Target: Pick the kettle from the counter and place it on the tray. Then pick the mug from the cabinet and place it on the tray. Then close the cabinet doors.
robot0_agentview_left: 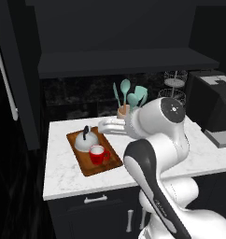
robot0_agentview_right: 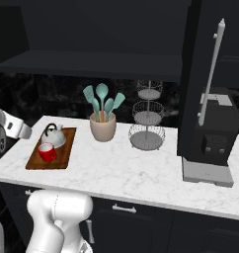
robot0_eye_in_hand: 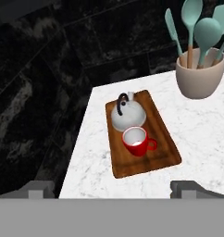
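Kettle (robot0_eye_in_hand: 127, 114) and mug (robot0_eye_in_hand: 135, 141) both sit on the tray (robot0_eye_in_hand: 165, 141), mug just in front of the kettle. Beside the tray's far end stands a utensil crock (robot0_eye_in_hand: 198, 77). Bare table (robot0_eye_in_hand: 204, 134) lies between them. The gripper (robot0_eye_in_hand: 113, 189) hangs spread wide above the tray, holding nothing.
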